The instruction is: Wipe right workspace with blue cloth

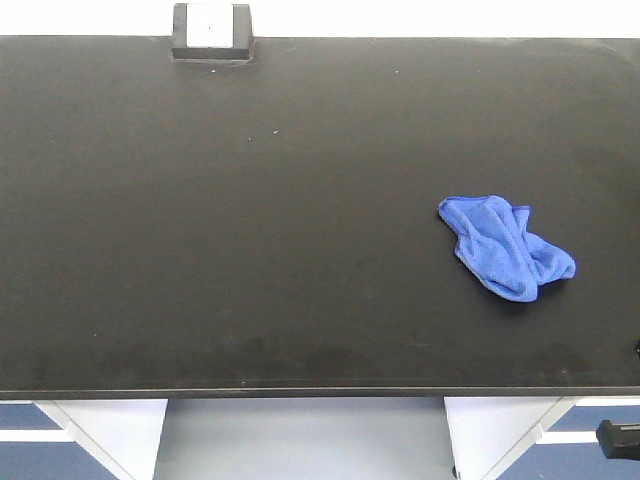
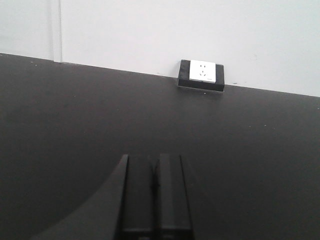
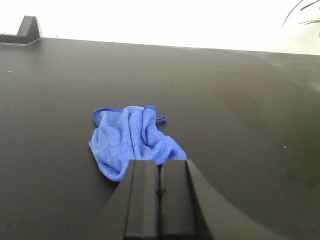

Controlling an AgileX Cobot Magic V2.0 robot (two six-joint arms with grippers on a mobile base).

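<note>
A crumpled blue cloth (image 1: 505, 247) lies on the right half of the black table (image 1: 250, 220). In the right wrist view the cloth (image 3: 132, 140) sits just ahead of my right gripper (image 3: 160, 167), whose two black fingers are pressed together and hold nothing. The gripper is short of the cloth, near the table's front. My left gripper (image 2: 155, 162) is also shut and empty, over bare tabletop, far from the cloth. In the front view only a black part of the right arm (image 1: 620, 438) shows at the bottom right corner; the left arm is out of that view.
A white wall socket in a black housing (image 1: 211, 30) stands at the back edge of the table; it also shows in the left wrist view (image 2: 202, 74). A white wall runs behind the table. The table's front edge (image 1: 300, 392) has white frame parts below it.
</note>
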